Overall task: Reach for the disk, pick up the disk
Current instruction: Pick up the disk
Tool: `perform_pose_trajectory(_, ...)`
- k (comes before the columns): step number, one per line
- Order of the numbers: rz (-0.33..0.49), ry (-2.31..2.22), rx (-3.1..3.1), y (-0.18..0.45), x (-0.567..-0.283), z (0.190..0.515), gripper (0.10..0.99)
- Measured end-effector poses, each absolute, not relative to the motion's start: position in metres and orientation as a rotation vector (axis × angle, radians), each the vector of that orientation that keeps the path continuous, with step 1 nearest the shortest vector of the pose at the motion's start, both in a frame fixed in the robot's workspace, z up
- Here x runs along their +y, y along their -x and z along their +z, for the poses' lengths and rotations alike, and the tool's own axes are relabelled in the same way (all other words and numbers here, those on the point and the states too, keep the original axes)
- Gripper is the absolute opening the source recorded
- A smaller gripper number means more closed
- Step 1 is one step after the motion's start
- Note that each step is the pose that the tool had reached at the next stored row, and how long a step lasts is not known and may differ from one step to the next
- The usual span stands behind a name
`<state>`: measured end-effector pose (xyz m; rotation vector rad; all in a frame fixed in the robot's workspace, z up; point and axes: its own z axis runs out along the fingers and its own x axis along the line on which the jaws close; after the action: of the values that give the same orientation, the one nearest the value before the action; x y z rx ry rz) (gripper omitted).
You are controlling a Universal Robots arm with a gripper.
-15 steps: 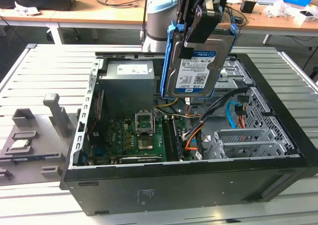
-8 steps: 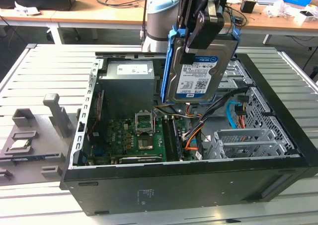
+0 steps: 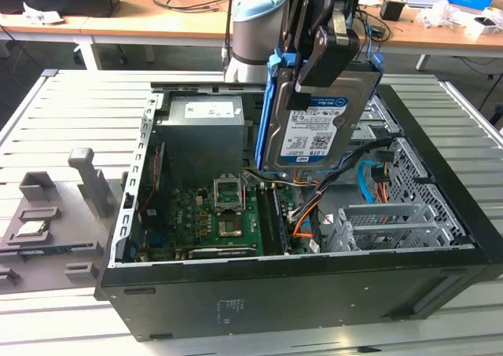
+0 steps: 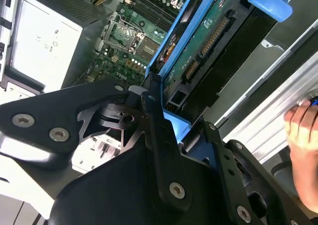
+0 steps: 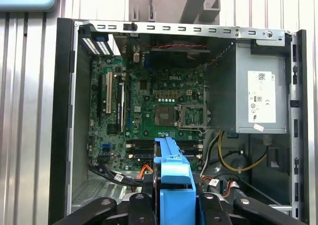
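The disk (image 3: 314, 132) is a silver hard drive with a white-and-blue label and a blue rail frame. It hangs tilted, well above the open computer case (image 3: 299, 293). My gripper (image 3: 314, 85) is shut on its upper part, one dark finger (image 3: 308, 65) lying across the labelled face. In the second wrist view the disk (image 4: 206, 41) shows edge-on, with its green board and blue rail running away from the gripper (image 4: 169, 123). In the first wrist view the blue rail (image 5: 173, 178) sticks out between the gripper's fingers (image 5: 144, 205).
Inside the case lie the motherboard (image 3: 220, 214), a grey power supply (image 3: 206, 124), orange and blue cables (image 3: 369, 179) and a metal drive cage (image 3: 385, 222). Grey fixtures (image 3: 47, 214) stand on the exterior view's left. A person's hand (image 4: 304, 140) is beside the case.
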<state>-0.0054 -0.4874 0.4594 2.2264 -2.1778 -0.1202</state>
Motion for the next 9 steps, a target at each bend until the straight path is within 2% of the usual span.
perform_pose_trajectory(9, -0.120, -2.227, -2.178, 0.005, -0.501, 0.458, 0.369)
